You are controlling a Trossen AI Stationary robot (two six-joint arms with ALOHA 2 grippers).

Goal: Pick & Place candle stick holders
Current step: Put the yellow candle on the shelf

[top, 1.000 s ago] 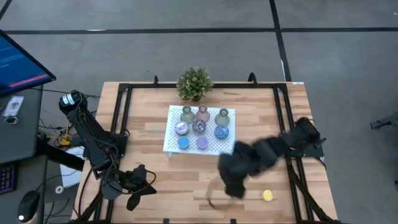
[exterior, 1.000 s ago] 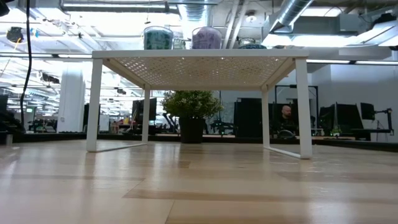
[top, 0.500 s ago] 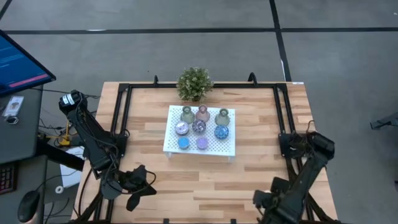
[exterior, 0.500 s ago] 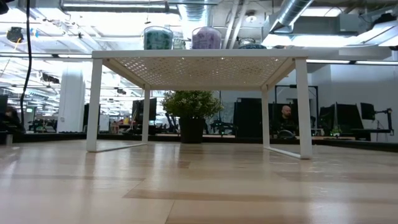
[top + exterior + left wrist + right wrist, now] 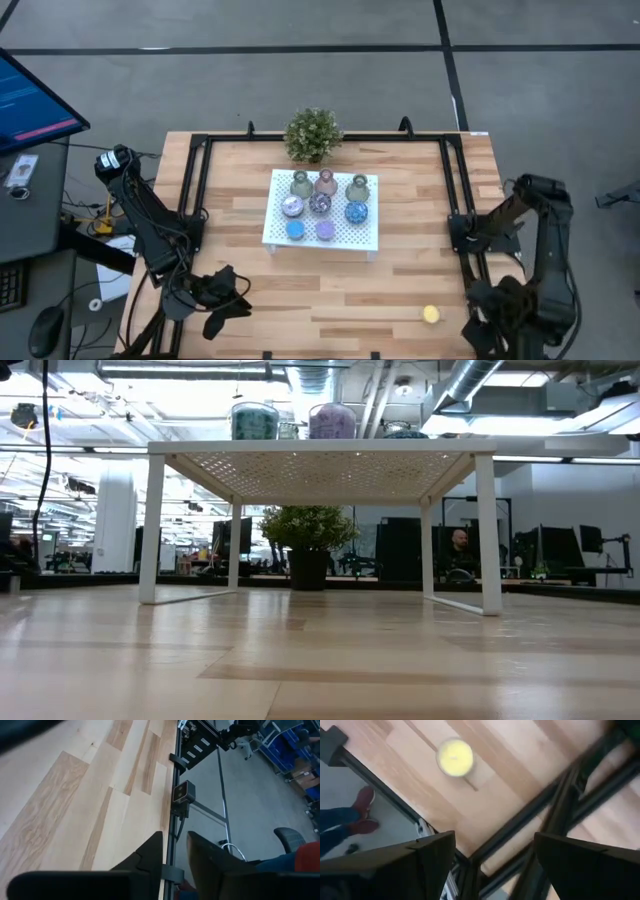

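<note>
Yellow candle holder lies alone on tabletop, well apart from white tray. Right claw spread, empty, moving near it. Left claw slightly apart (idle). Puck likely rigid, light; grip across rim.

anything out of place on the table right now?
One thing: a yellow puck lies alone on the bare wood near the table's front right edge, apart from the other eight holders grouped on the white tray. The right gripper is open off to the right of it, holding nothing. Nothing looks tipped or damaged.
</note>
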